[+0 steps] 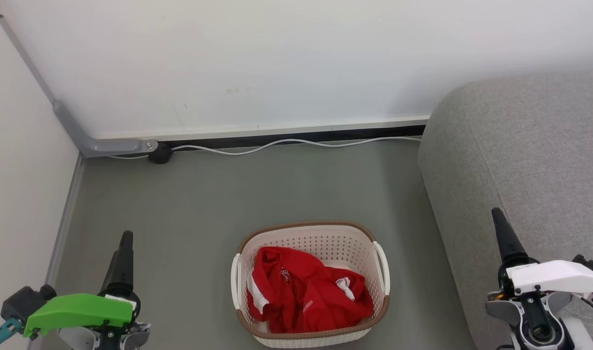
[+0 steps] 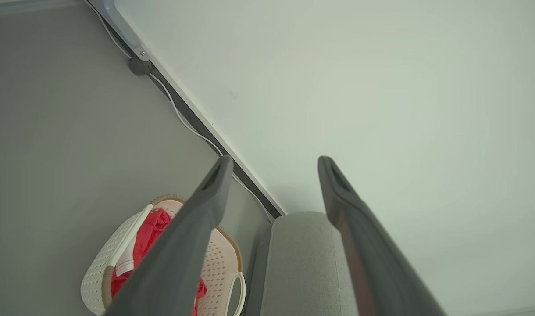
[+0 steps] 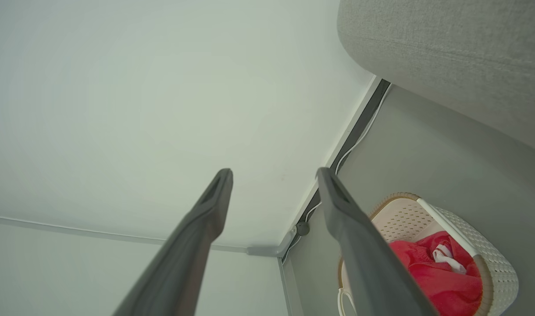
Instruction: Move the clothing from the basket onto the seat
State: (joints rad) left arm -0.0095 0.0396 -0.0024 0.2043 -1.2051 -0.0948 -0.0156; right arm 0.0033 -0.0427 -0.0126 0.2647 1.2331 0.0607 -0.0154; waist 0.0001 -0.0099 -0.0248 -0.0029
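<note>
From my station, the white wall [image 1: 277, 58] takes up the top of the head view, and the grey floor [image 1: 204, 204] runs from it toward me. The seat [image 1: 530, 160] comes in on the right. I get one rounded corner, and the rest is cut off by the right and bottom edges, so I can't judge its full extent.

The basket [image 1: 321, 245] stands on the floor just left of the seat, apart from it. Its near rim is just above the bottom edge. The clothing [image 1: 301, 291] lies crumpled inside the basket, bright red with white trim. I can't tell how many pieces there are, and the white lettering is too small to read. In the left wrist view one finger [image 2: 180, 245] covers part of the basket and fabric.

The left gripper [image 2: 275, 161] hangs above the floor left of the basket, jaws spread wide with nothing between them. The right gripper [image 3: 274, 172] is over the seat's edge, likewise spread and empty. In the head view each is edge-on, so I can't read the gap there.

A thin white cable [image 1: 287, 142] runs along the base of the wall to a dark plug [image 1: 160, 154].
</note>
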